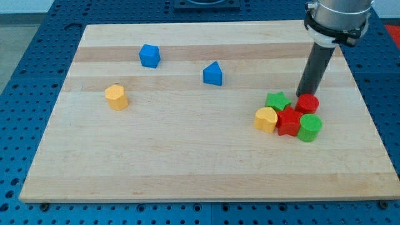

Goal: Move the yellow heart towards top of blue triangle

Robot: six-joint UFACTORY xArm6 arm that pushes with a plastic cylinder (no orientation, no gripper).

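Resting at the red cylinder block's [307, 103] eleven o'clock, my tip [300, 95] sits on the wooden tabletop [187, 156]; no fingers exist to judge. The yellow heart block [265, 119] lies at four o'clock from the blue triangle block [213, 74].

You are looking down at a pale wooden surface [187, 162], made of glued planks with a slightly darker strip running across near the view's top. Around it on every side you see a blue perforated base plate [25, 75] with a regular grid of small holes. Even, soft light falls over everything, casting only faint shadows.
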